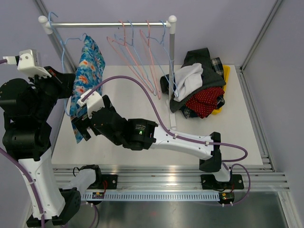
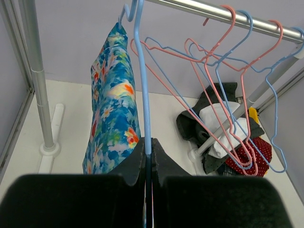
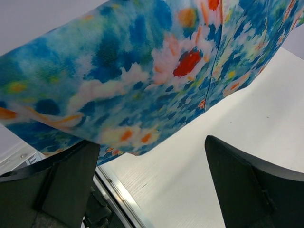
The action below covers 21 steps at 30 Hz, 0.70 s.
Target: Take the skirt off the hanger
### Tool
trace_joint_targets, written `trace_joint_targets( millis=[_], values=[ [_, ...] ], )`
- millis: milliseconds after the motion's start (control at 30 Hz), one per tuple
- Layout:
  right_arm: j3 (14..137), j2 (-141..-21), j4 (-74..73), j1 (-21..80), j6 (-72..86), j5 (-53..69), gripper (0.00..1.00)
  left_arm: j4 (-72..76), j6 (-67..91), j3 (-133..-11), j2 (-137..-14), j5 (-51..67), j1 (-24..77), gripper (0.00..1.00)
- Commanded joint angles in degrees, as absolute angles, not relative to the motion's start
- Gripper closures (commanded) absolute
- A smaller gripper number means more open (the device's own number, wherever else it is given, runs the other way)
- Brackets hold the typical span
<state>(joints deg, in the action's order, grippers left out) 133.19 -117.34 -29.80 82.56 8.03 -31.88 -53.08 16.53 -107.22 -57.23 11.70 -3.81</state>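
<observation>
skirt: blue floral fabric skirt (image 1: 86,71) on light-blue wire hanger (image 2: 145,104), left end of silver metal rail (image 1: 109,23)
spares: pink and blue wire hangers (image 1: 151,61), right of it
pile: dark heap of clothes (image 1: 202,90) on white table (image 1: 237,128), off to the rail's right

The skirt (image 2: 111,109) is blue with orange-white flowers, a hanger (image 2: 145,104) pale blue, a cloth (image 1: 205,99) red, white-dotted.
</observation>
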Motion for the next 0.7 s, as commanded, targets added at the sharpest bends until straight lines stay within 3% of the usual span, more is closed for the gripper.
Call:
trace_joint_targets(
  millis=[0,433,567,600,667],
  values=[
    [136.0,-118.0,-28.7,83.3,9.0,-31.6,0.00,-46.8,15.4,-108.6,-57.5,11.7,-3.6,1.00],
    [138.2,-120.9,-27.1,83.1,3.9,-38.2,0.03,-46.8,15.6,-109.0,-56.5,12.7,-3.6,1.00],
    [137.8,-120.8,-26.6,81.9,2.6,-40.2,0.52,-47.0,15.6,-109.0,-56.3,12.7,-3.6,1.00],
    [137.6,-120.8,-26.6,81.6,2.5,-40.7,0.68,-47.0,15.6,-109.0,-56.3,12.7,-3.6,1.00],
    [136.7,-120.2,-26.0,81.0,2.5,-41.3,0.79,-46.9,15.7,-108.9,-56.2,12.7,-3.7,1.00]
  ],
)
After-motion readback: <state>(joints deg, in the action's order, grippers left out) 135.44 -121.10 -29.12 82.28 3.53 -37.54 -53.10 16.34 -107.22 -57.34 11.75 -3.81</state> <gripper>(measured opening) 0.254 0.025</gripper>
